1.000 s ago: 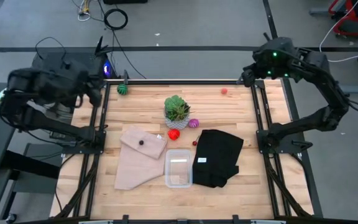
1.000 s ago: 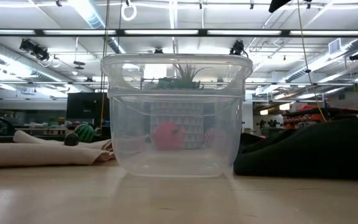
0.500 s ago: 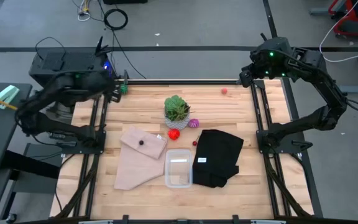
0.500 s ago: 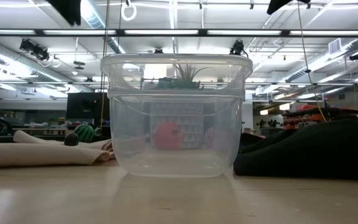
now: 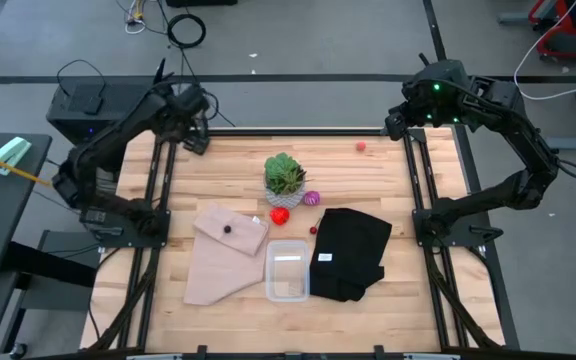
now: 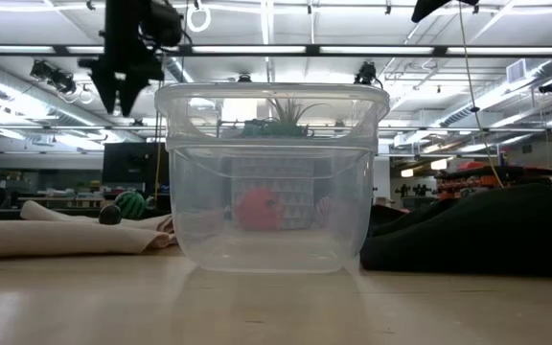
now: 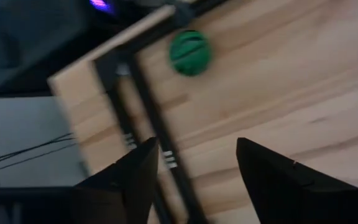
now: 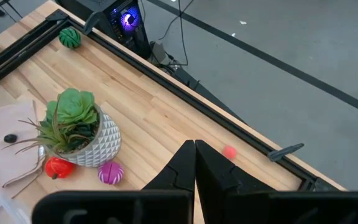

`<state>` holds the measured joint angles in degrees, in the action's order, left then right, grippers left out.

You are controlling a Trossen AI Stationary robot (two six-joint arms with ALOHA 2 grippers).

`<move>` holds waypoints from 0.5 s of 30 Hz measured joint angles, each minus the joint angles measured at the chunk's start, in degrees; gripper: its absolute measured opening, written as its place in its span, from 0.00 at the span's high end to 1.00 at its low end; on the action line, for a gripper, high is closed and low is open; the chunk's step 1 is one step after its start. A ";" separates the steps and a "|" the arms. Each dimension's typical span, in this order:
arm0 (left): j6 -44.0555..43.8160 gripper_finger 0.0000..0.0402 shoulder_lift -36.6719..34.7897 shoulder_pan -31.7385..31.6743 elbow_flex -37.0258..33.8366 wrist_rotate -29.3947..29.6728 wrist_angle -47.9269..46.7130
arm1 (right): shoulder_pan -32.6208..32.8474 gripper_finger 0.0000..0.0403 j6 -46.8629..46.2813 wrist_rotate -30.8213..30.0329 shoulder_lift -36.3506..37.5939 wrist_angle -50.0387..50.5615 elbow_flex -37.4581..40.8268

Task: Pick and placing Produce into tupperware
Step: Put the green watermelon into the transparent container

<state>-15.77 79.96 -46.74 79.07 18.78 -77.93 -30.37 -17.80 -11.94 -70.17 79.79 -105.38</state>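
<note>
The dark green striped ball (image 7: 190,53) rests on the wood near the table's far left corner and also shows in the low view (image 6: 130,203). My left gripper (image 7: 197,158) hovers above it, open, touching nothing; in the high view (image 5: 195,128) it covers the ball. The clear tupperware (image 5: 287,270) stands on the table's near middle. The red piece (image 5: 280,215) and magenta ball (image 5: 311,198) lie beside the plant's pot. A tiny dark piece (image 5: 227,228) lies on the tan cloth, and a pink-red piece (image 5: 361,146) lies near the far edge. My right gripper (image 8: 194,149) is shut, high at the far right.
A spiky green plant in a white pot (image 5: 284,178) stands mid-table. A black cloth (image 5: 351,252) lies right of the tupperware and a tan cloth (image 5: 223,255) left of it. A tiny dark red piece (image 5: 313,230) sits at the black cloth's edge. Black frame rails (image 5: 163,180) border both sides.
My left arm has swung in from beyond the table's left edge toward the far left corner and now stands over the green ball. Its gripper has come down into the low view. My right arm has kept still.
</note>
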 joint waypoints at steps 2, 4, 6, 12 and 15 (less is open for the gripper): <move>2.01 0.39 1.66 -2.55 0.00 -4.57 2.70 | 0.00 0.97 0.00 0.00 0.00 0.00 0.00; 2.92 0.35 3.11 -4.48 0.00 -6.37 4.56 | 0.00 0.97 0.00 0.00 0.00 0.00 0.00; 3.06 0.31 4.70 -6.05 0.00 -6.47 5.35 | 0.00 0.97 0.00 0.00 0.00 0.00 0.00; 7.49 0.21 9.07 -9.20 0.00 -6.64 5.75 | 0.00 0.97 0.00 0.00 0.00 0.00 0.00; 9.82 0.15 10.90 -9.48 0.00 -6.62 5.57 | 0.00 0.97 0.00 0.00 0.00 0.00 0.00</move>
<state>-5.96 90.86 -56.23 79.07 12.16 -72.36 -30.37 -17.80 -11.94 -70.17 79.79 -105.38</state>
